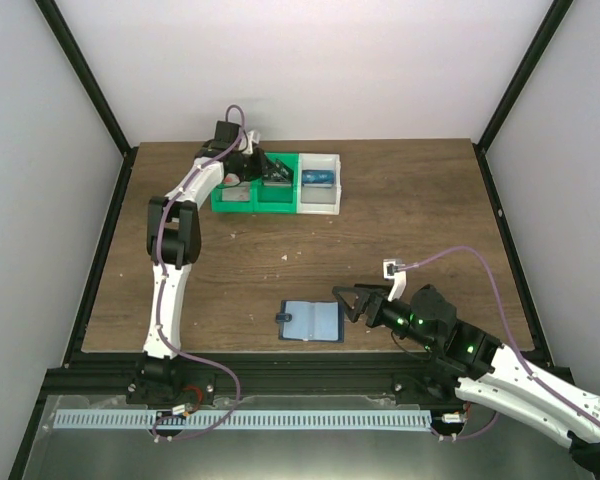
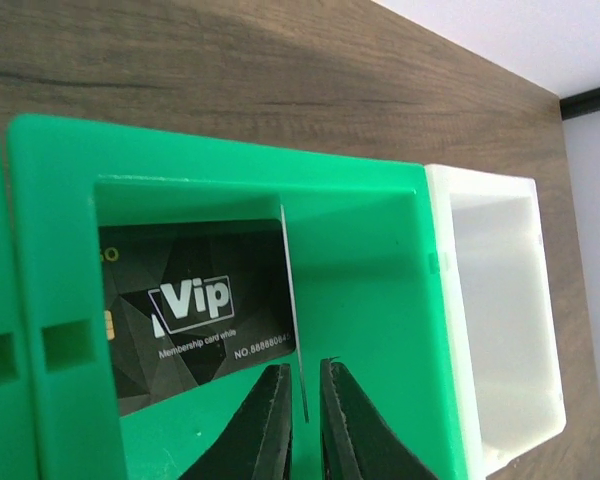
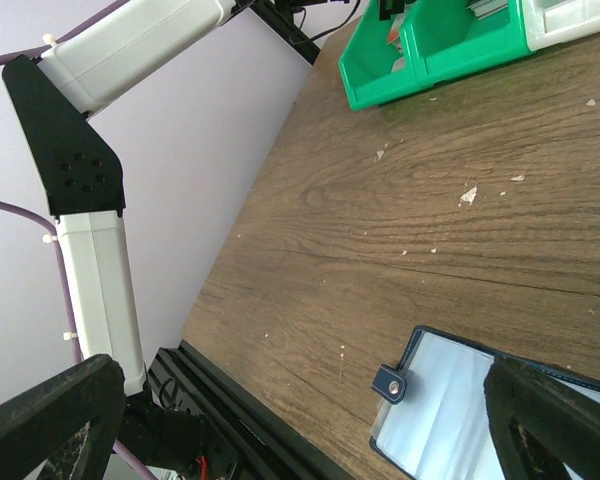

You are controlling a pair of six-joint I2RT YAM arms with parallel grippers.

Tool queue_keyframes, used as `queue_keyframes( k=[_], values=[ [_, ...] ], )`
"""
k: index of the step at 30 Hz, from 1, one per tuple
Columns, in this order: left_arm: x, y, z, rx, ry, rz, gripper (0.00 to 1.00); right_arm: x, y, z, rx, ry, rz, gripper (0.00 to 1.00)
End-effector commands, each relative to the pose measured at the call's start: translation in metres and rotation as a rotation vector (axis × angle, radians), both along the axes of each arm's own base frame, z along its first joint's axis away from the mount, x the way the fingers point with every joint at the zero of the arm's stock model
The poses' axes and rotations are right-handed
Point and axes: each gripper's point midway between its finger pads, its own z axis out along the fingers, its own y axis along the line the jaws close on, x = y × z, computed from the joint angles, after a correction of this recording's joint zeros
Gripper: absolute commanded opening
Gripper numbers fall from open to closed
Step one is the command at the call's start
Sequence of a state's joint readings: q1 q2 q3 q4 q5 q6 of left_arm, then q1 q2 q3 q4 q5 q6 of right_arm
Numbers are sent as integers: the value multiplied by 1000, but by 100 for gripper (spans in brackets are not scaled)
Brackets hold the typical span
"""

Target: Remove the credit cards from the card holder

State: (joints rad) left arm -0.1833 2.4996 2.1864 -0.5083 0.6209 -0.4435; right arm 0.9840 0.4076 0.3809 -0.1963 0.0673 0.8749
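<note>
The card holder [image 1: 311,321] lies open on the table with its light blue pockets up and its tab on the left; it also shows in the right wrist view [image 3: 480,400]. My right gripper [image 1: 348,305] is open and empty just right of it, fingers spread wide [image 3: 300,400]. My left gripper [image 1: 277,172] reaches into the green bin [image 2: 380,300]. A thin pale credit card [image 2: 292,300] stands edge-on between its fingertips [image 2: 305,372], with a narrow gap on each side. A pale card [image 1: 237,193] lies in the left green compartment.
A black "Vip" card [image 2: 195,305] lies in the right green compartment. A white bin [image 1: 320,183] joined on the right holds a blue item. The bins stand at the table's far edge; black frame rails run along the sides.
</note>
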Motion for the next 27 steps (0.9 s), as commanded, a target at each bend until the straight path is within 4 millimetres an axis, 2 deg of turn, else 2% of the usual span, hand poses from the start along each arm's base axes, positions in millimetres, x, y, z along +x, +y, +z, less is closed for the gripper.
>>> queue_keyframes(
  k=[1, 13, 16, 22, 27],
  values=[
    [14, 9, 32, 11, -100, 47, 12, 3, -3, 16, 28, -20, -24, 100],
    [18, 13, 76, -22, -219, 106, 14, 3, -8, 17, 25, -23, -40, 100],
    [12, 4, 85, -50, -253, 67, 2, 4, -8, 16, 23, -26, -47, 100],
    [7, -12, 67, -32, -239, 27, 0, 5, -9, 16, 10, -39, -49, 100],
    [7, -14, 48, 58, -236, 39, 0, 5, -10, 19, -3, -52, -46, 100]
  ],
)
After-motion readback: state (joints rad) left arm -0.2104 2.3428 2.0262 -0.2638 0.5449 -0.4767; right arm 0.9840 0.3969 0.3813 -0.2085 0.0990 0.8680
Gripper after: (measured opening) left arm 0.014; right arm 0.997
